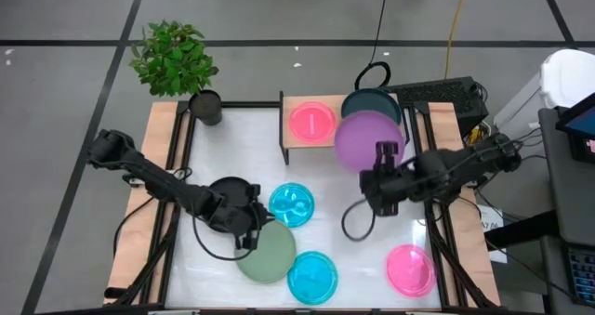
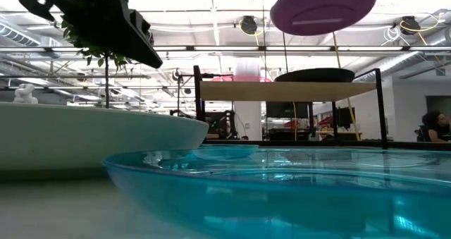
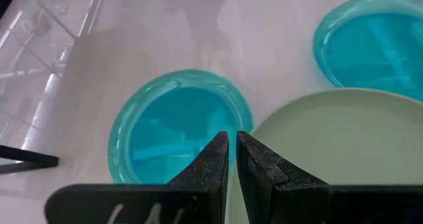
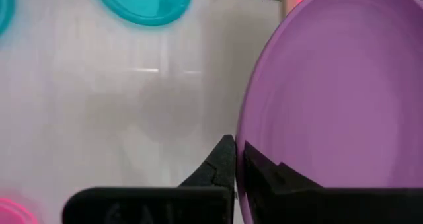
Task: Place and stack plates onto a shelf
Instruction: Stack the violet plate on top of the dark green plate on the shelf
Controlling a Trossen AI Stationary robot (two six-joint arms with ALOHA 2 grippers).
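My right end effector [image 4: 234,159], pinching the purple plate [image 1: 369,140] by its rim, holds it aloft beside the shelf [image 1: 296,137]. I judge it light, stiff, slippery plastic: thin edge grips only. Left end effector [image 3: 232,159], nearly closed, hovers at the green plate [image 1: 265,251].

The white-topped table [image 1: 372,259] carries the wooden shelf [image 1: 296,137] at its far edge. On the shelf lie a pink plate [image 1: 312,121] and a dark plate [image 1: 368,102]. Nearer than the shelf, on the table, lie two cyan plates [image 1: 292,204] [image 1: 311,277], a sage green plate [image 1: 266,251] between them, and another pink plate [image 1: 410,269]. A plant pot [image 1: 205,107] stands left of the shelf.
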